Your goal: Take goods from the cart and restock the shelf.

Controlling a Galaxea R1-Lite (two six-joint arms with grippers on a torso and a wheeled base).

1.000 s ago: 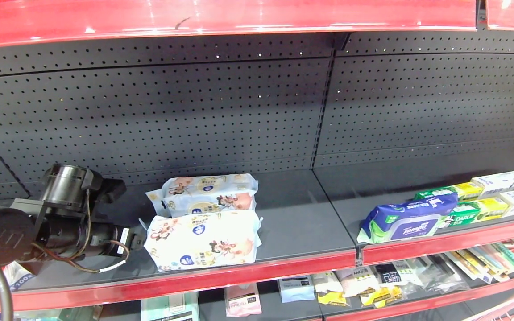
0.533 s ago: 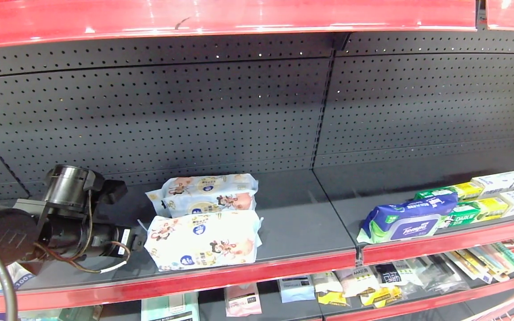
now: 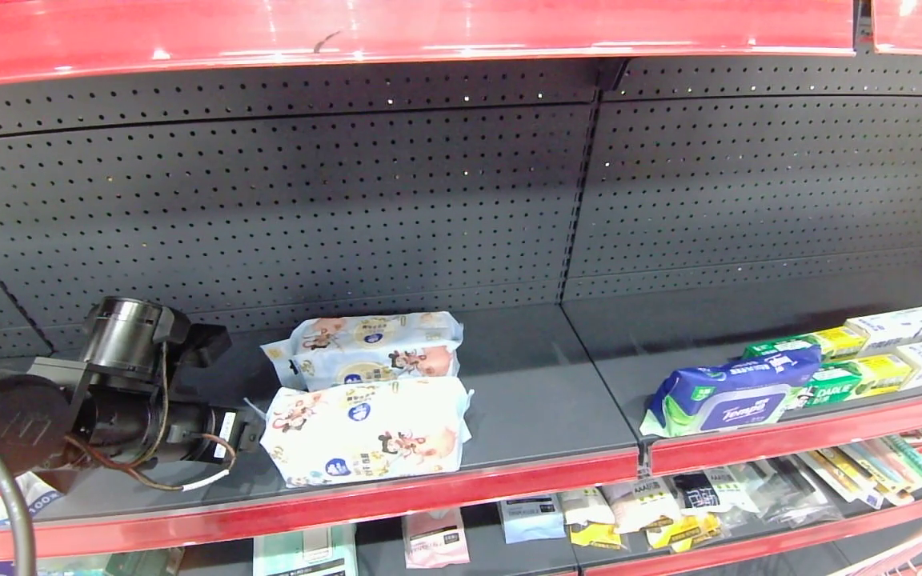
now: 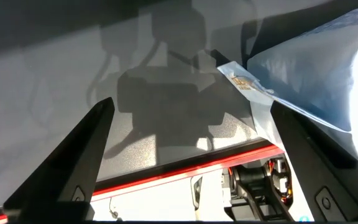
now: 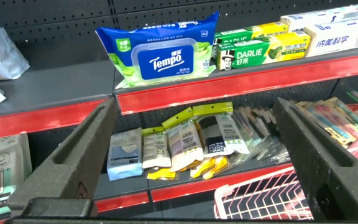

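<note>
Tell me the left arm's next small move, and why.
Probably nudge the left gripper slightly right, pushing the front pack. Its jaws stand open, gripping nothing, and the front wipes pack already lies flat on the shelf beside it, but it is still being nudged right into place.

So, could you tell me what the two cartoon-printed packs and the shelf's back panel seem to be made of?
The front pack and rear pack: likely soft plastic film, glossy, crinkled, with sealed ends. The back panel: probably painted sheet metal, matte dark grey, punched with regular holes.
</note>
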